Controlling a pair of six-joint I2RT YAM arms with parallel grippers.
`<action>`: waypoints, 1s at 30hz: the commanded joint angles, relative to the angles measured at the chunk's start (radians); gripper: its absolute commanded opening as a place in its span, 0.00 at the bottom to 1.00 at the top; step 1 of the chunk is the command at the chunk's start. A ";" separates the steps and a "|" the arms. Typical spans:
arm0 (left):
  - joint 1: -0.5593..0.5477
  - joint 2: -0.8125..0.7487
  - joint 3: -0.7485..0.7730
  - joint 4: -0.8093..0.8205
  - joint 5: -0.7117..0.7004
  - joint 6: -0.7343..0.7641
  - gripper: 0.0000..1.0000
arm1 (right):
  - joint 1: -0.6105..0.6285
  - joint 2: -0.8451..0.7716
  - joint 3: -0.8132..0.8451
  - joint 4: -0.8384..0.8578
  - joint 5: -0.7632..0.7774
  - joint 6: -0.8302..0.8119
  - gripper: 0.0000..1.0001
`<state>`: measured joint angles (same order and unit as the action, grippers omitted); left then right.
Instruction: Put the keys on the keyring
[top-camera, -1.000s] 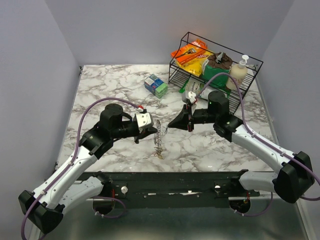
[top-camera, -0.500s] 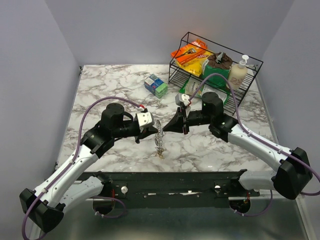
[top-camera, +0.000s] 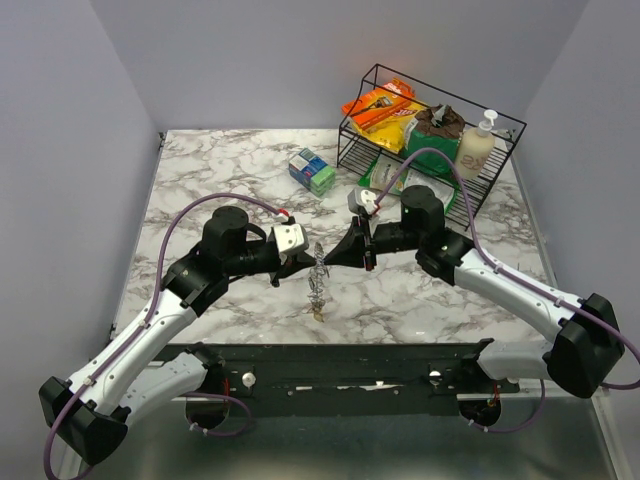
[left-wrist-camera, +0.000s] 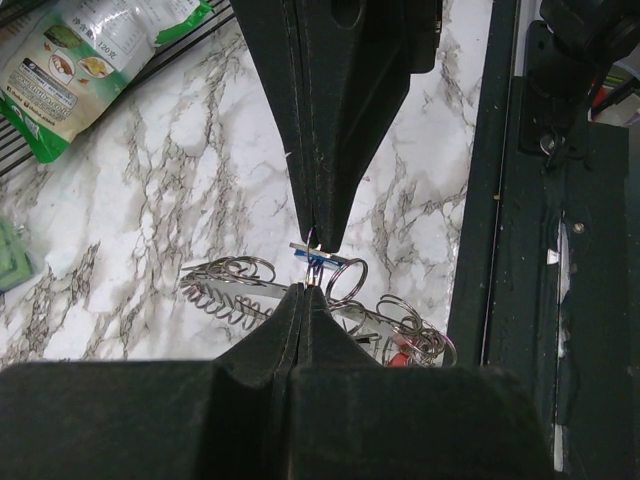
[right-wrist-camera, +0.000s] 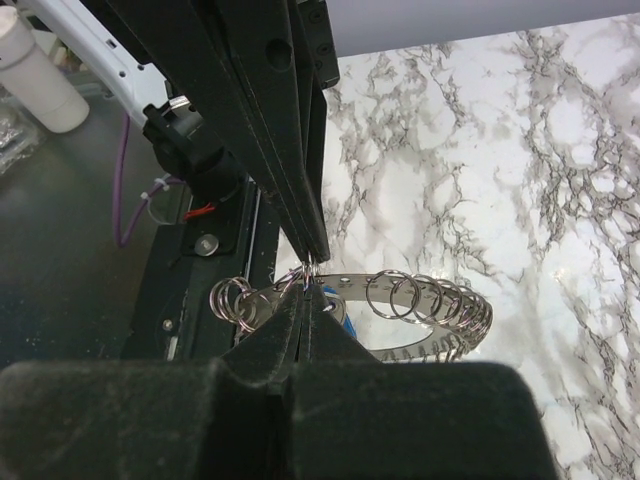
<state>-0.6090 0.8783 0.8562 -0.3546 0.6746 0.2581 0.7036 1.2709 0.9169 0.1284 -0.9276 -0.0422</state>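
1. The keyring is being held up over the middle of the table, apparently by the left gripper, whose jaws are being pressed fully together.
2. The right gripper is likewise being pinched shut, seemingly on a blue key touching the coil.
3. The coil is being judged light, springy and slippery, and the key thin, stiff and prone to swivelling.
4. A hold on the key's plastic head, and on the coil just beside the threading point, is being advised.

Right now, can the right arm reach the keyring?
Likely yes: the right arm has its jaws shut, seemingly on a blue key, at the keyring that the left arm holds up; nothing is between.
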 joint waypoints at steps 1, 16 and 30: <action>0.002 -0.007 0.020 0.046 0.020 -0.014 0.00 | 0.025 -0.002 -0.007 0.030 0.026 0.007 0.01; 0.002 -0.009 0.023 0.040 -0.003 -0.020 0.00 | 0.046 0.002 -0.007 0.014 0.061 -0.001 0.01; 0.002 -0.013 0.023 0.037 -0.030 -0.028 0.00 | 0.060 -0.015 -0.012 0.000 0.096 -0.002 0.01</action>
<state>-0.6083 0.8780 0.8562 -0.3695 0.6487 0.2379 0.7456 1.2709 0.9150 0.1326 -0.8486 -0.0429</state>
